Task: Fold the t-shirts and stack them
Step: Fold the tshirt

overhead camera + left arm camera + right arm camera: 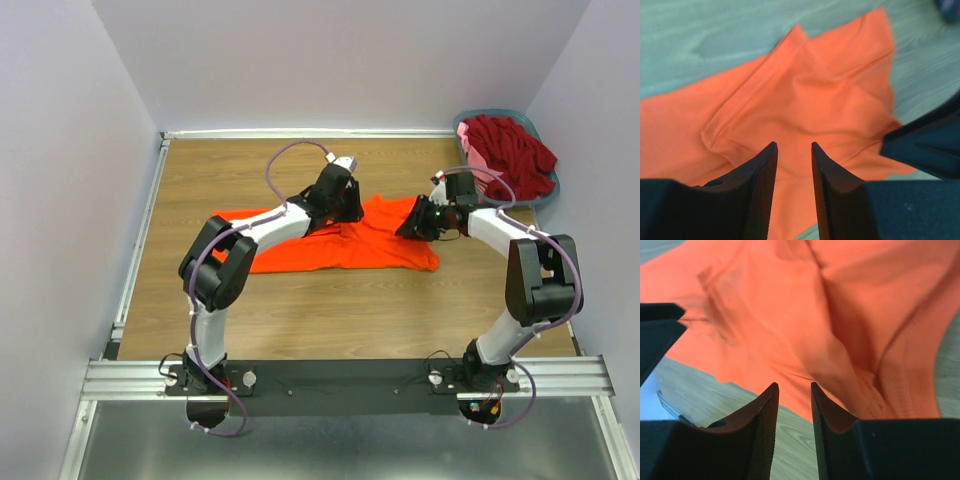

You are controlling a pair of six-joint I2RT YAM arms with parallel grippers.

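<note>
A bright orange t-shirt (330,250) lies rumpled on the wooden table; it fills the left wrist view (805,90) and the right wrist view (790,305). My left gripper (350,212) is low over the shirt's upper middle edge. Its jaws (794,145) stand slightly apart with nothing between them. My right gripper (410,228) is over the shirt's right end, facing the left one. Its jaws (794,385) are also slightly apart and empty, over the hem and bare wood. A dark red t-shirt (515,150) and a pink one (468,140) lie heaped in the basket.
A grey-blue plastic basket (555,190) stands at the back right corner against the wall. Purple walls close in the table on the left, back and right. A metal rail (135,250) runs along the left edge. Bare wood (340,310) lies in front of the shirt.
</note>
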